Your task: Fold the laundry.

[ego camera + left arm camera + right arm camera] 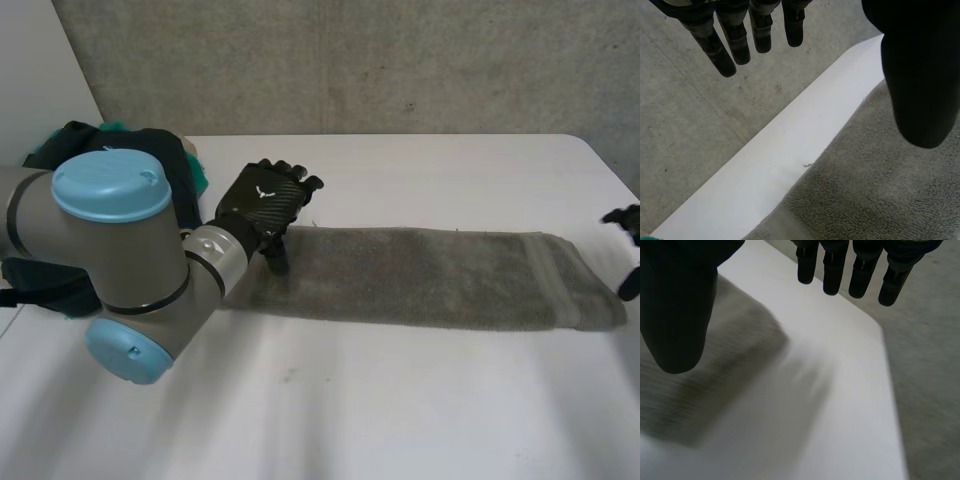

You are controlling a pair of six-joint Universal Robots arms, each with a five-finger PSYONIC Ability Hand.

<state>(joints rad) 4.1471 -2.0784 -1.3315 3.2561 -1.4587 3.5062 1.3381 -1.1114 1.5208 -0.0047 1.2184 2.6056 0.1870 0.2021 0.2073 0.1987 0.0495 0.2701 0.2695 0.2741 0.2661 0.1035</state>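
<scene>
Grey towel [420,275] lay in a long folded strip across the white worktop [400,400], both hands released.
The left hand [262,203] hovered at the towel's left end, its fingers [725,50] straight and spread, the thumb above the cloth, grasping nothing. The right hand [675,300] was at the towel's right end, fingers likewise straight and empty. A pile of dark and teal clothes [185,150] sat behind the left arm.
</scene>
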